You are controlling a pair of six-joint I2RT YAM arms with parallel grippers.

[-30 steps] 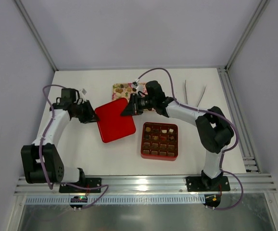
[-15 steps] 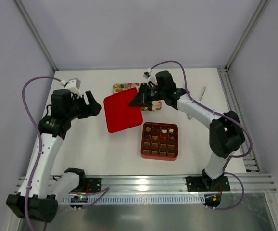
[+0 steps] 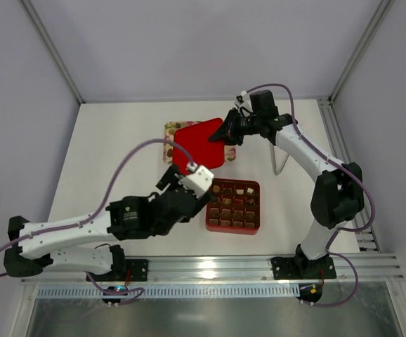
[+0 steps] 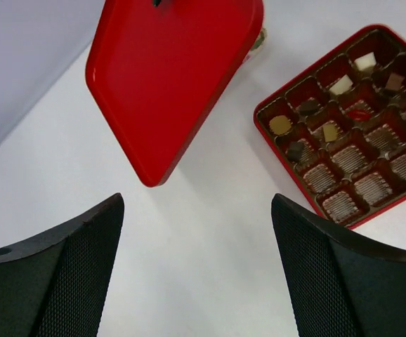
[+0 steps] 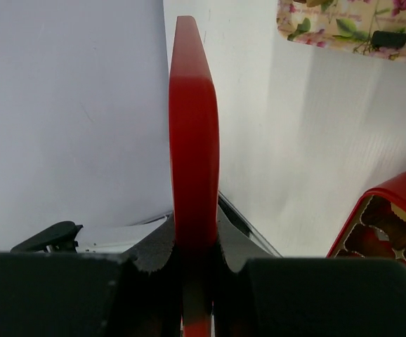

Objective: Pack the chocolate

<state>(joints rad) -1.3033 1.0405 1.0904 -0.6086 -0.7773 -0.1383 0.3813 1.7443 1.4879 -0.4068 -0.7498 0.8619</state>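
My right gripper (image 3: 228,133) is shut on the edge of the red lid (image 3: 201,144) and holds it tilted above the table, over the floral tray (image 3: 168,129). In the right wrist view the lid (image 5: 194,140) stands edge-on between the jaws of the right gripper (image 5: 194,260). Chocolate pieces (image 3: 177,131) lie on the tray, mostly hidden by the lid. More chocolate (image 4: 281,125) fills some top cells of the red box (image 3: 232,229). My left gripper (image 3: 178,174) hangs open and empty just left of the box, its fingers (image 4: 69,274) wide over bare table.
Metal tweezers (image 3: 279,160) lie right of the lid, partly under the right arm. The box (image 4: 263,118) has several empty ribbed cells in its lower rows. A dark piece (image 5: 384,38) sits on the tray (image 5: 343,28). Grey walls enclose the table.
The left gripper opened, let go of the lid's left edge and swung right and nearer, beside the box. The right gripper carried the lid up and toward the back right.
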